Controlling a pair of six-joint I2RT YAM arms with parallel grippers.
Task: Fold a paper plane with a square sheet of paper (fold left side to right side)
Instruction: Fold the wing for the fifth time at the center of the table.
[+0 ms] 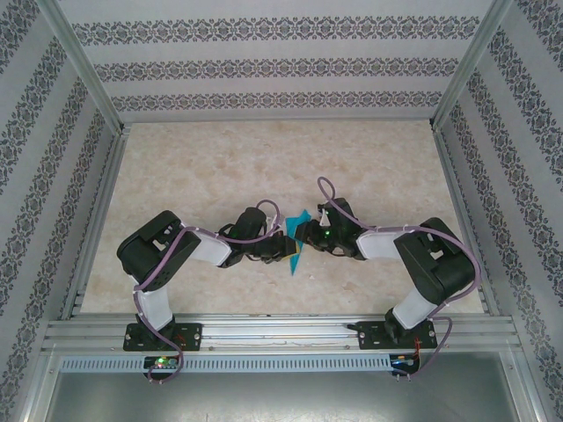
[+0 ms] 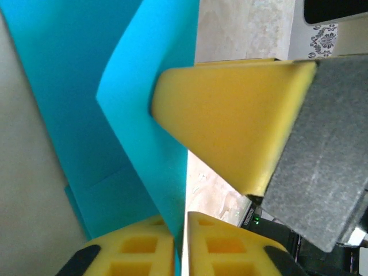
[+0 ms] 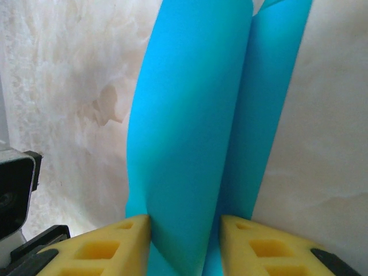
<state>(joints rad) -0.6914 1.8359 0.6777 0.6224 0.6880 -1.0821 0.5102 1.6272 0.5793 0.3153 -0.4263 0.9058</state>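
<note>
A teal-blue paper (image 1: 294, 253) stood partly folded near the middle of the table, somewhat toward the near edge, between the tips of the two grippers. From above it read as a narrow, pointed sliver. It had a short tip toward the far wall and a longer tip toward the arms' bases, and it was raised on edge rather than lying flat.

In the left wrist view the teal-blue paper (image 2: 69, 86) was plain and unmarked. Two layers overlapped, and a straight slanted edge ran to a blunt corner. In the right wrist view the teal-blue paper (image 3: 190, 126) bulged as a smooth rounded fold with a second strip just beside it on the right. No sharp crease showed there.

The right gripper (image 3: 185, 230) had its yellow foam fingers on either side of that rounded fold. They flanked the paper with the jaws partway apart. In the left wrist view, the tip of one of its fingers (image 2: 230, 121) met the paper.

The left gripper (image 2: 180, 236) held its yellow pads close together, with a paper edge in the narrow slit between them. Whether they pinched the edge or merely flanked it could not be told.

The two arms reached in from left and right over a pale marbled table (image 1: 264, 167), enclosed by walls (image 1: 264, 66) with patterned wallpaper.
</note>
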